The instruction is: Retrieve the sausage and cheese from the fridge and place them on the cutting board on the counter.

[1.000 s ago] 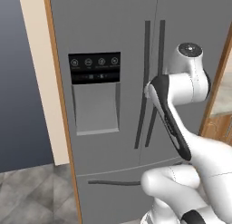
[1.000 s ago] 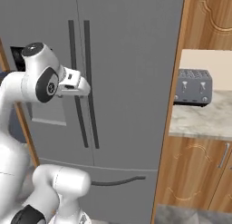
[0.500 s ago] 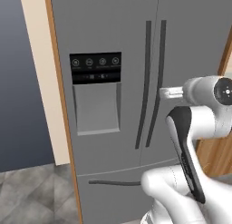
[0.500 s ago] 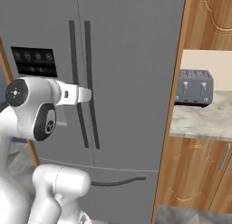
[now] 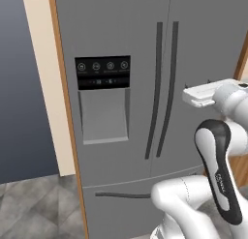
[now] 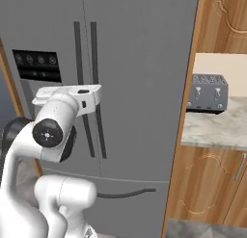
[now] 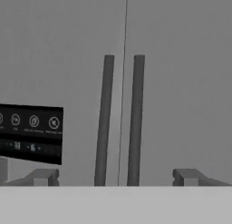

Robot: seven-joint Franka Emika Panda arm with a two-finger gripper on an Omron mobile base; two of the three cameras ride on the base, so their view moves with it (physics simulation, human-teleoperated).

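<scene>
Fridge (image 5: 135, 88) fills the front of all 3 views, both doors shut, so sausage + cheese can't be seen. Two dark bar handles (image 7: 121, 121) run upright side by side at the door seam; black dispenser panel (image 5: 103, 72) sits on the left door. Counter (image 6: 217, 128) lies to the fridge's right w/ a grey toaster (image 6: 208, 92) on it. Gripper (image 7: 115, 177) faces the handles, fingertips wide apart, nothing between them, not touching the fridge.
</scene>
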